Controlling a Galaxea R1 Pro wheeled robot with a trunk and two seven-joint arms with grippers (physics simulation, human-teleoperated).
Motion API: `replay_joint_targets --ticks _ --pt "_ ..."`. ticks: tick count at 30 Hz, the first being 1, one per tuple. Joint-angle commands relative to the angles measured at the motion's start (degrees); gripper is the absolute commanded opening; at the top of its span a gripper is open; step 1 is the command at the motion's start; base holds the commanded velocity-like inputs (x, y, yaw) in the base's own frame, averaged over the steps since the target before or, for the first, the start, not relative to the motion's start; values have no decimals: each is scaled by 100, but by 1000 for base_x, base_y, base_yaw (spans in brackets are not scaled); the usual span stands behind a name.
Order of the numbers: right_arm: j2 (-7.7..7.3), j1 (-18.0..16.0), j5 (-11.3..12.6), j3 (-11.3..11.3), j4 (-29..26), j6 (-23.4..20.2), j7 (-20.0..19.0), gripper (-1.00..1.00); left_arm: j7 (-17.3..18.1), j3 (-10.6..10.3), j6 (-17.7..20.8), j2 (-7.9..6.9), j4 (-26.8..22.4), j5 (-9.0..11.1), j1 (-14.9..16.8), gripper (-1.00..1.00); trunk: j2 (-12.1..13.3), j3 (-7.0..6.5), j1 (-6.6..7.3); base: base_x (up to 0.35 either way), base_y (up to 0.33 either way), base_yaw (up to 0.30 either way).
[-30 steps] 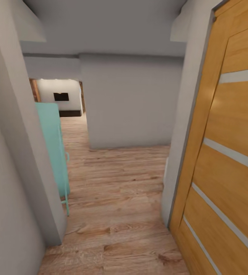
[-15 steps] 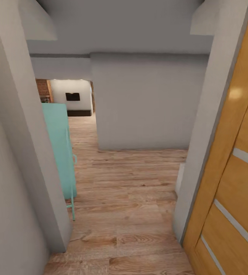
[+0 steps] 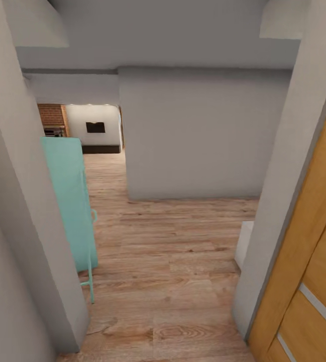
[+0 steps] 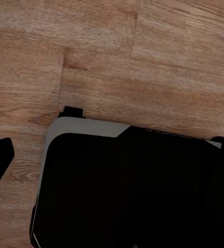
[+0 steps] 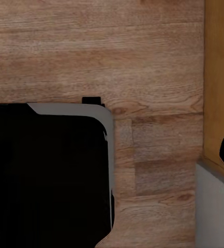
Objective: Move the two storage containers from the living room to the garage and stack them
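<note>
The robot stands in a doorway on wood planks (image 3: pixel 173 261), an orange door (image 3: pixel 313 281) at right. Each pincer is open. A teal panel (image 3: pixel 72 201) stands left. Far beyond, the living room (image 3: pixel 90 128) shows brick.

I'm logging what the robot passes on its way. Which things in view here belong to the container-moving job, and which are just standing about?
Belonging to the job:
- living room, far down the hall, with brick wall and black TV
- no container in view

Just standing about:
- turquoise panel by the left wall
- wooden door at right
- wood plank floor
- grey partition wall
</note>
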State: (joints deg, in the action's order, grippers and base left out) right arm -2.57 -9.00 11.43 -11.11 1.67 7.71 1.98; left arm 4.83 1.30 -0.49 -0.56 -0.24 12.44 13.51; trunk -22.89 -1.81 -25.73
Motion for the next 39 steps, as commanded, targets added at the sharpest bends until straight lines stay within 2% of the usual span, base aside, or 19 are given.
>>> replay_joint_targets --ticks 1,39 --pt "2 -5 53 -49 18 32 4 100 27 11 -7 0 6 40 2 100 -3 2 -5 325 0 0" --pt "2 -5 62 -56 18 16 4 100 27 11 -3 3 6 40 2 100 -3 2 -5 324 0 0"
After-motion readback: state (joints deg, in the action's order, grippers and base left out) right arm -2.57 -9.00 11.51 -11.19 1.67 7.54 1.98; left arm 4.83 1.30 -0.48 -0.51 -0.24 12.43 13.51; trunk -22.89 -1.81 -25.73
